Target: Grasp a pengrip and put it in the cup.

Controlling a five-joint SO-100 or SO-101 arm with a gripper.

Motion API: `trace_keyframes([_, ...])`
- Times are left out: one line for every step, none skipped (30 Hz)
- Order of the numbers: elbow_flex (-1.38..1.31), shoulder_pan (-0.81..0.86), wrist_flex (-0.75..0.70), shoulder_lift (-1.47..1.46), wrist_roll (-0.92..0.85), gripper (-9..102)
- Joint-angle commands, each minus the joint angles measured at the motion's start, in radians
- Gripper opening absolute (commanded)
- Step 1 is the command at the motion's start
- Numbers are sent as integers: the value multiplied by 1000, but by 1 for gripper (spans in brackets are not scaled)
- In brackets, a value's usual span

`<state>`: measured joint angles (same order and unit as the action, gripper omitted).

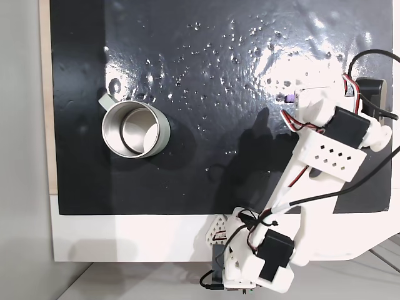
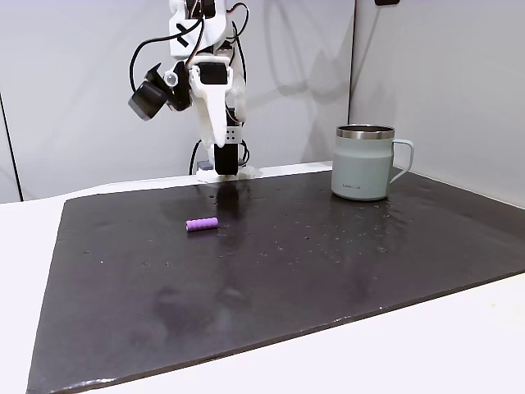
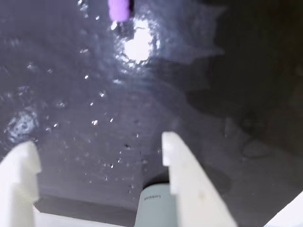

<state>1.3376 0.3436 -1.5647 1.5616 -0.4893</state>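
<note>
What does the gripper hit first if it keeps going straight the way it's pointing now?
Probably the bare black mat. The open gripper points down at it in the wrist view, with the pengrip well ahead at the top edge, likely beyond the line, though depth is unclear.

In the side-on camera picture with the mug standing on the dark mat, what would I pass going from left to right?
In that fixed view: the robot arm with its gripper hanging above the mat, and the pengrip lying below it → the cup, its handle on the right.
</note>
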Motion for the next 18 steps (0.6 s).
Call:
trace_keyframes([-52,32,78,-32,-38,26])
trace_keyframes([-57,38,98,-52,-41,26])
trace_keyframes([-61,41,114,-71,-43,26])
trace_keyframes([-69,41,121,-91,-43,26])
trace_keyframes([-78,40,126,-110,-43,25])
trace_keyframes([-87,35,130,-130,-43,25])
trace_keyframes([-95,32,135,-149,-43,25])
trace_keyframes([-97,29,141,-166,-43,25])
trace_keyframes([-97,28,150,-183,-43,25])
trace_keyframes([-97,26,160,-198,-43,25])
trace_keyframes([-97,25,170,-213,-43,25])
trace_keyframes([-97,23,179,-229,-43,25])
trace_keyframes([-97,20,187,-244,-43,25])
trace_keyframes([-98,18,192,-258,-43,25])
trace_keyframes([-98,17,193,-273,-43,25])
trace_keyframes([-98,15,193,-285,-43,25])
trace_keyframes([-98,15,193,-299,-43,25])
trace_keyframes([-98,15,193,-313,-43,25])
